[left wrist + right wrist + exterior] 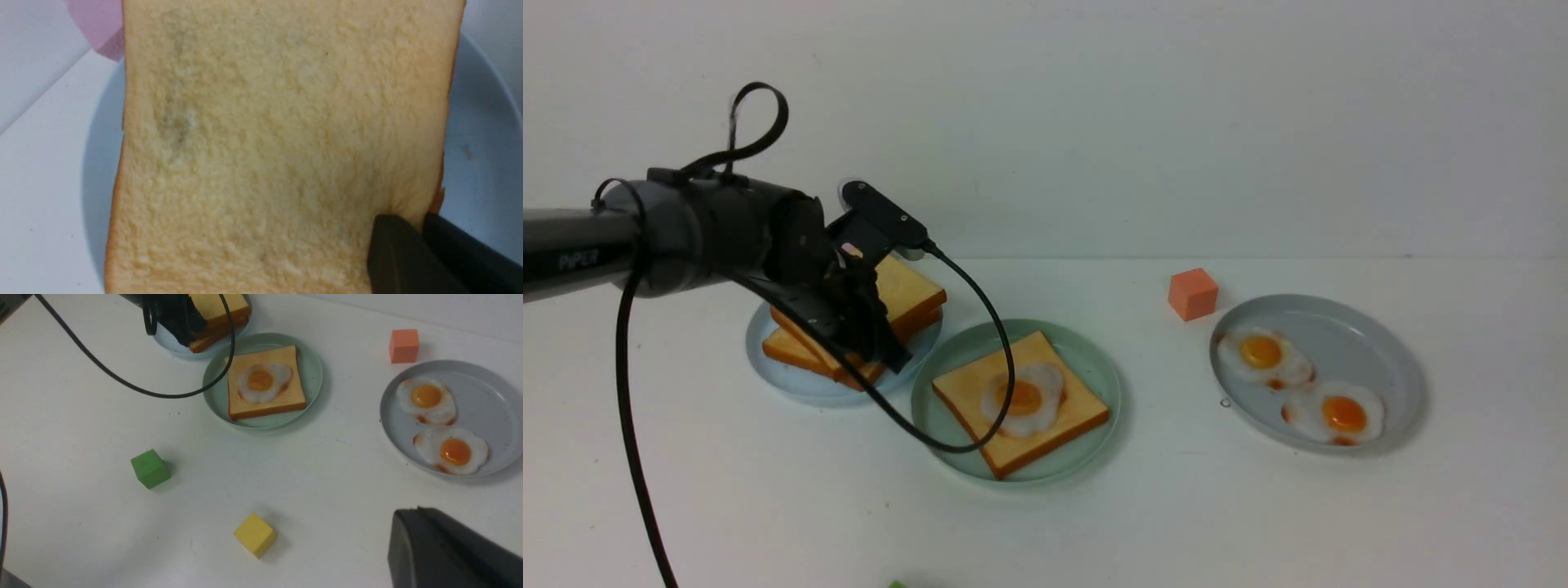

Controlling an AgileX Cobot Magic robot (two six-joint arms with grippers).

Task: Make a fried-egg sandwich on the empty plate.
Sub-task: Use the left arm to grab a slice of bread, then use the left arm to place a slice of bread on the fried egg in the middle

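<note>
Left gripper (876, 347) is down at the toast stack (907, 298) on the blue plate (792, 380). Wrist view: its fingers (392, 253) are pressed together on one corner of the top slice (278, 143), pinching the crust edge. Can't tell whether the slice has left the stack.

Right gripper (412, 535) hangs over bare table, well away from the plates. Pressed together, nothing in it.

Sandwich (1045, 429) is half built on the mint plate (1089, 359): one slice flat, egg (1023, 398) roughly centred on it, no lid. Two spare eggs sit on the grey plate (1339, 327), not needed.

Step in hand, as I read it: picking up the closing slice.

Next move calls for:
- a clean lift, so the slice beneath isn't dragged along
- a short carry to the robot's right, to above the mint plate
- a corner grip will likely let the slice droop, so level it and square it to the base
- a low release, so the egg isn't nudged off centre
</note>
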